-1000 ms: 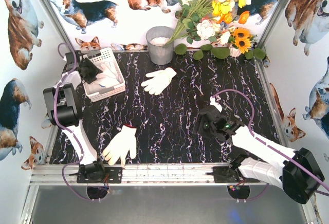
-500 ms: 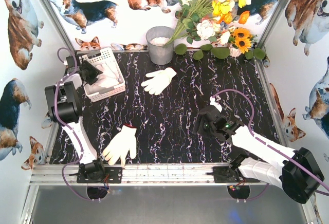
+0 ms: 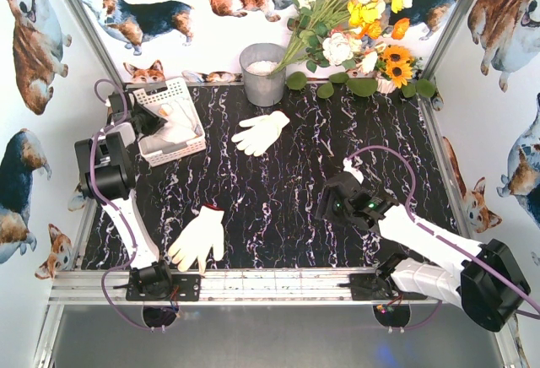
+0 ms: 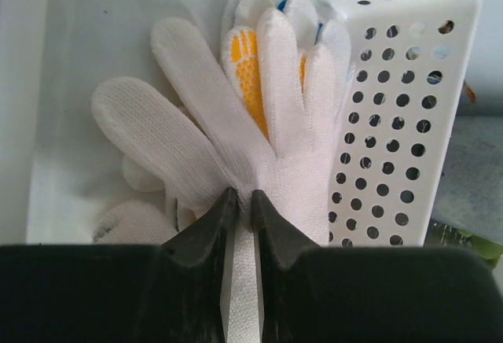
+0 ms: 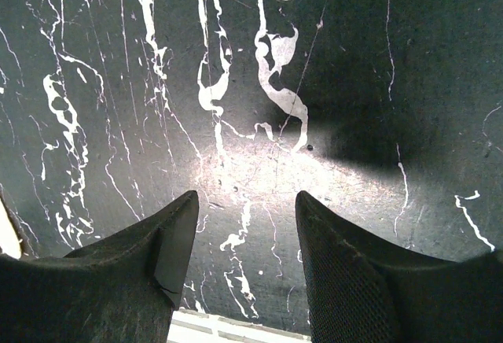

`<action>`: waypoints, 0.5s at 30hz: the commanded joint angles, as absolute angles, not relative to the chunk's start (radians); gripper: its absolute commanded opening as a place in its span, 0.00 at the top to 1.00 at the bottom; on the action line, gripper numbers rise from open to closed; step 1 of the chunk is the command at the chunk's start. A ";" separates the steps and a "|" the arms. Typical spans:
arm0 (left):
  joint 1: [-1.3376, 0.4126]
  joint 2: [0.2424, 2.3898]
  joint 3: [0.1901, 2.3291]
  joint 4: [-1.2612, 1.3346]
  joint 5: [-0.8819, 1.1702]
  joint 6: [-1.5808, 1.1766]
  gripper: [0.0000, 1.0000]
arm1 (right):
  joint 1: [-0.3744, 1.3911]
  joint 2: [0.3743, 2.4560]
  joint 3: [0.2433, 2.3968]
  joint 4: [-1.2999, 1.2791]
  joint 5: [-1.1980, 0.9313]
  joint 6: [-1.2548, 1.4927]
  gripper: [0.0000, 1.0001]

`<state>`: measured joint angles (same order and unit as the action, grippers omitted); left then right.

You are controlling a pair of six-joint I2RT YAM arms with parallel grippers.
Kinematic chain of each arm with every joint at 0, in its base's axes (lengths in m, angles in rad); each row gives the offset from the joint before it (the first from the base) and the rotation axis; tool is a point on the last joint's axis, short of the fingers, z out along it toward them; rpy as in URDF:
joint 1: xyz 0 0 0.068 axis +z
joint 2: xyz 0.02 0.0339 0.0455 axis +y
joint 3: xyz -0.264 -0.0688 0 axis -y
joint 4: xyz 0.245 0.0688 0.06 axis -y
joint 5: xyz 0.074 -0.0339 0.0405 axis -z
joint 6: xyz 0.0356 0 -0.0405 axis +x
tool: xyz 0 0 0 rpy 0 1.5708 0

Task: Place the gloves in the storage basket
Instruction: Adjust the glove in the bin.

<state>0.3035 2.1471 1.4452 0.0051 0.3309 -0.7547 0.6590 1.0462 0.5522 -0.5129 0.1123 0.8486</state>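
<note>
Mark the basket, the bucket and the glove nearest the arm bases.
basket (image 3: 171,94): top view, on its perforated far wall.
bucket (image 3: 263,88): top view, on its grey side wall.
near glove (image 3: 202,233): top view, on its palm.

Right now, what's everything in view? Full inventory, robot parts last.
storage basket: 1, white perforated plastic, far left of the table
top glove: 1, white, in the basket, cuff between the left gripper's fingers
gloves beneath: count unclear, one with a yellow-dotted palm, a bit of blue showing, in the basket
white loose glove: 1, white, on the table right of the basket
cream loose glove: 1, cream with a dark red cuff, near edge by the left arm's base
bucket: 1, grey metal, far edge
bouquet: 1, yellow, white and orange flowers, far right
table: 1, black marble pattern
left gripper: shut on the top glove, over the basket
right gripper: open, empty, over bare table
</note>
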 commanded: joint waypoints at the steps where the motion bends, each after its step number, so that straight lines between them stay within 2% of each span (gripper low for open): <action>1: 0.309 2.157 1.448 0.084 0.393 -0.710 0.96 | 0.655 1.056 0.600 -0.466 0.118 0.842 0.46; 4: 0.300 2.137 1.436 0.105 0.390 -0.661 1.00 | 0.655 1.056 0.600 -0.466 0.116 0.842 0.46; 15: 0.283 2.153 1.431 0.245 0.546 -0.567 1.00 | 0.655 1.056 0.604 -0.472 0.111 0.843 0.46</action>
<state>0.2955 2.1479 1.4364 0.1555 0.4625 -0.6323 0.6590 1.0580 0.5537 -0.5125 0.1051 0.8467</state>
